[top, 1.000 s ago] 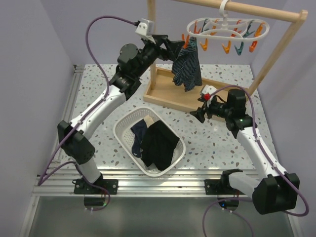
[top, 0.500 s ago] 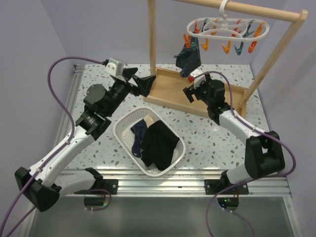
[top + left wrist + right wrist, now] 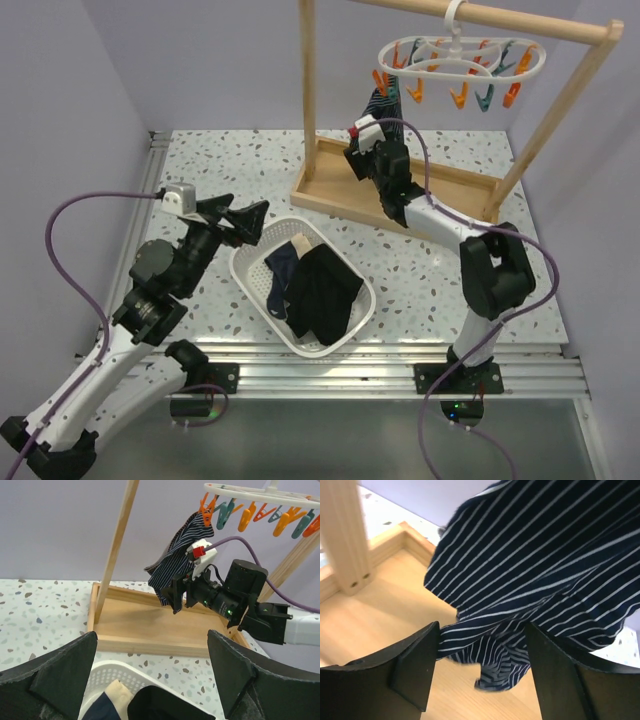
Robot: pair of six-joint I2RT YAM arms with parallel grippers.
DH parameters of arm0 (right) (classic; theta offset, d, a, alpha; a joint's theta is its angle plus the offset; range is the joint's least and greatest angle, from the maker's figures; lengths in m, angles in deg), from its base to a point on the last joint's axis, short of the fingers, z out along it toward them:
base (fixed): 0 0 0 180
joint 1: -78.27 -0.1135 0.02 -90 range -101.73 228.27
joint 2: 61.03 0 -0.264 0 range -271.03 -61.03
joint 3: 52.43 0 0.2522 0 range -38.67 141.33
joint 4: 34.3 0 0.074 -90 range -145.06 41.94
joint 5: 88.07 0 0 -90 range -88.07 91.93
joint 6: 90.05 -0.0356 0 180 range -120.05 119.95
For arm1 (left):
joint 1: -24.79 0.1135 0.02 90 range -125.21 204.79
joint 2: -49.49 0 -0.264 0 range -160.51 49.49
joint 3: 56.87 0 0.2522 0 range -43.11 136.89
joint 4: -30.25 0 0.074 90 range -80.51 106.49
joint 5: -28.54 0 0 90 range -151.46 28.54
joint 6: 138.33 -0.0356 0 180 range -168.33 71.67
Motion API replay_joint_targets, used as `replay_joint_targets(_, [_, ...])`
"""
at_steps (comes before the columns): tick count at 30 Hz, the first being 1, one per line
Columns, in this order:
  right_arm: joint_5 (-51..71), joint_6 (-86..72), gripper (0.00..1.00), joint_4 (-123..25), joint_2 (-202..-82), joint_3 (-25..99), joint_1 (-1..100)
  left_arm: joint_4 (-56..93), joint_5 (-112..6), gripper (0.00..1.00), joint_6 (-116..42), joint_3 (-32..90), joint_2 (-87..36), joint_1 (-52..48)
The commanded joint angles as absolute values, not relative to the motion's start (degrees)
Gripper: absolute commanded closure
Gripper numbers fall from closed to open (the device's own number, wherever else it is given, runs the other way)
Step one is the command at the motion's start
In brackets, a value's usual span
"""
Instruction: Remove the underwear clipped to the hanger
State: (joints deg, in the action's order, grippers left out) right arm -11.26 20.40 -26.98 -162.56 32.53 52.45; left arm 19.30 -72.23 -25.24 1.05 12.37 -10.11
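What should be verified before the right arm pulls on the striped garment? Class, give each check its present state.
1. Striped underwear clipped to the hanger: ok, it hangs from an orange clip.
2. Right gripper straddles the cloth: ok, one finger on each side.
3. Cloth pinched: not ok, the jaws stand open.
4. Left gripper out of the way: ok, open, beside the basket, far from the hanger.
5. Basket ready to receive: ok, on the table with dark garments inside.
6. How firmly the clip holds: cannot tell.
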Motion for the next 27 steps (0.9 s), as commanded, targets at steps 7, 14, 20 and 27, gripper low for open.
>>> replay_joint_targets(7, [-20.2, 10.7, 0.68, -30.7, -171.1, 44.6, 53.4, 12.0, -77.2, 0.05, -22.9, 2.0, 15.8, -9.9])
replay_joint_targets(14, [-15.7, 9.4, 1.0, -31.4, -168.5, 42.3, 55.9, 11.7, -76.9, 0.05, -22.0, 1.6, 15.9, -10.0])
replay_joint_targets(20, [-1.9, 7.2, 1.0, -36.9, -157.1, 33.4, 61.7, 13.8, -75.4, 0.05, -21.8, 0.7, 14.9, -10.0])
replay_joint_targets(27, [14.8, 8.7, 1.0, -44.5, -142.9, 24.1, 69.7, 18.9, -72.2, 0.04, -22.5, 0.0, 11.4, -9.9])
